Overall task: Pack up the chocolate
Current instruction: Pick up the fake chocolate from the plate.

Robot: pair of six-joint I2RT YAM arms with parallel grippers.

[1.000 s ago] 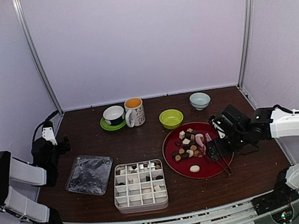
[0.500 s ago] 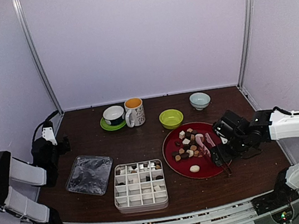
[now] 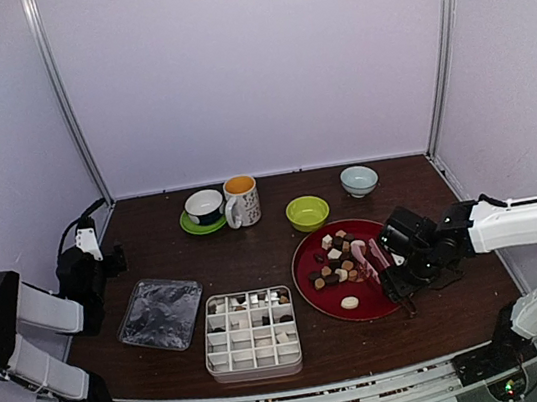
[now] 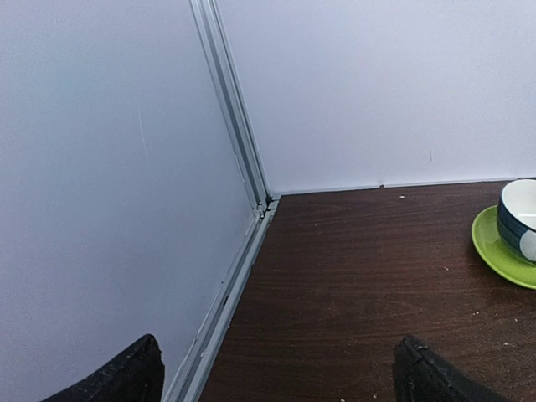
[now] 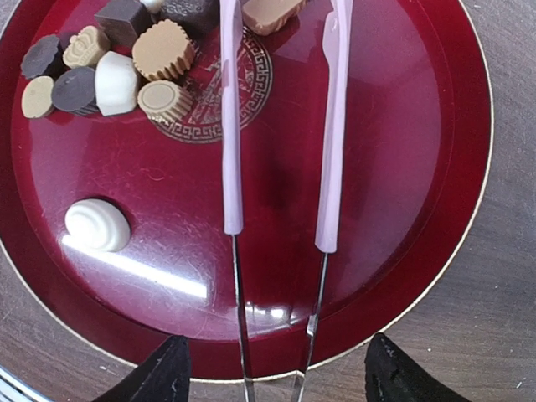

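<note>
The right fingers (image 5: pixel 167 377) are spread to either side of the metal handles of the pink tongs (image 5: pixel 233 151), with a gap on each side, so nothing is judged clamped yet. The left fingers (image 4: pixel 126 377) are held wide apart above bare table (image 4: pixel 352 276), with nothing between them. Ahead of the right fingers, about the tong tips, the chocolate (image 5: pixel 163 50) is heaped on the red plate (image 5: pixel 402 167), one white piece (image 5: pixel 98 224) lying nearer the fingers. The pieces are judged light, hard and smooth, easily slipped or marked, so each is best pinched gently across its flat sides.
</note>
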